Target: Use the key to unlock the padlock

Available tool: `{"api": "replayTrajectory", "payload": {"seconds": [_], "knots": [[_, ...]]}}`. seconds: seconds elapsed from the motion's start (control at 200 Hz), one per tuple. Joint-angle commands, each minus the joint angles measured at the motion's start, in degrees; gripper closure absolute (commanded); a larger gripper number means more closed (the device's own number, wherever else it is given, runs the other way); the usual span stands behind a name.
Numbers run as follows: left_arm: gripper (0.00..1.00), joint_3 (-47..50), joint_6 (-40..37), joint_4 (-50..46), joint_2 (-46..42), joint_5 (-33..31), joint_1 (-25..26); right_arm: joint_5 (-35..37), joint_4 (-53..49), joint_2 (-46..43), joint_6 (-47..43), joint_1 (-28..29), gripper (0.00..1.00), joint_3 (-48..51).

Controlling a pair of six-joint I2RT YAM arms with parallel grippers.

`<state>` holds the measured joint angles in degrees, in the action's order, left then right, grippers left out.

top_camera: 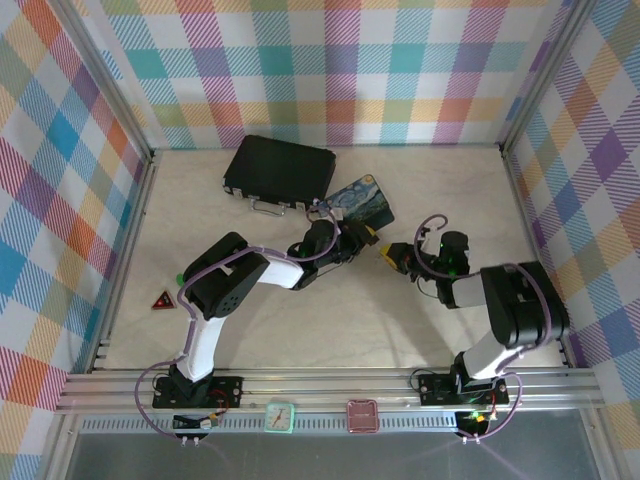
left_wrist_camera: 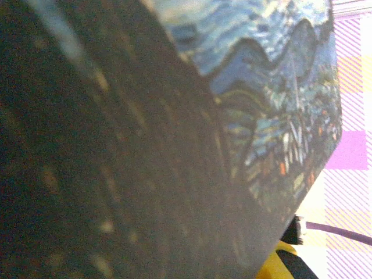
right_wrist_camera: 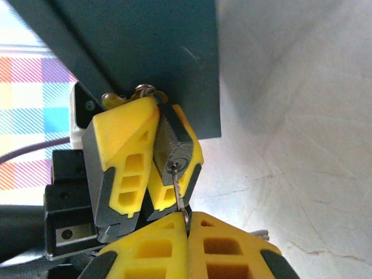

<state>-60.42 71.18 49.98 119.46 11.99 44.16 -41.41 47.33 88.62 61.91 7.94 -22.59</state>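
Note:
In the right wrist view the small dark padlock [right_wrist_camera: 170, 145] is clamped between the two yellow fingers of my left gripper [right_wrist_camera: 160, 152], which is shut on it. Its keyhole faces down toward my right gripper, and its shackle [right_wrist_camera: 143, 89] pokes out above. The thin silvery key [right_wrist_camera: 180, 189] is pinched between the yellow fingers of my right gripper [right_wrist_camera: 188, 220], which is shut on it. The key's tip sits at the keyhole. From above, the left gripper [top_camera: 365, 237] and the right gripper [top_camera: 392, 256] meet tip to tip mid-table.
The Starry-Night box [top_camera: 358, 199] lies right behind the left gripper and looms close in the left wrist view [left_wrist_camera: 273, 87]. A black briefcase [top_camera: 280, 170] lies at the back. A small red triangle [top_camera: 162, 299] sits at the left edge. Checked walls enclose the table.

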Motion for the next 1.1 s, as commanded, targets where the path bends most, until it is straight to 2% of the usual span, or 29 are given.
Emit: {"api": "replayTrajectory", "payload": {"seconds": [0.0, 0.115, 0.29, 0.525, 0.71, 0.9, 1.095], "knots": [[1.00, -1.6, 0.5, -7.0, -3.0, 4.3, 3.8, 0.4, -13.9, -8.6, -16.6, 1.5, 1.00, -4.4], [1.00, -2.3, 0.8, -6.5, -2.9, 3.9, 4.4, 3.4, -22.8, -13.9, -23.7, 1.9, 1.00, -5.6], [1.00, -2.7, 2.5, -3.2, -1.5, 4.1, 5.0, 4.9, -26.0, -13.6, -19.1, 1.8, 1.00, -7.1], [1.00, -1.1, 3.5, 3.6, 0.5, 4.1, 5.2, 2.3, -21.3, -10.3, -9.3, 1.4, 1.00, -7.6], [1.00, 0.1, 4.6, 8.7, 1.9, 5.9, 5.5, -3.0, -11.7, -4.8, -1.6, -0.9, 1.00, -7.5], [1.00, 1.4, 6.2, 10.6, 2.0, 6.4, 5.5, -5.9, -4.2, -0.2, 1.3, -3.6, 1.00, -7.5], [1.00, 1.7, 6.9, 10.8, 1.8, 6.4, 5.5, -7.8, -7.4, 1.2, -3.1, -6.0, 1.00, -9.2]]}}
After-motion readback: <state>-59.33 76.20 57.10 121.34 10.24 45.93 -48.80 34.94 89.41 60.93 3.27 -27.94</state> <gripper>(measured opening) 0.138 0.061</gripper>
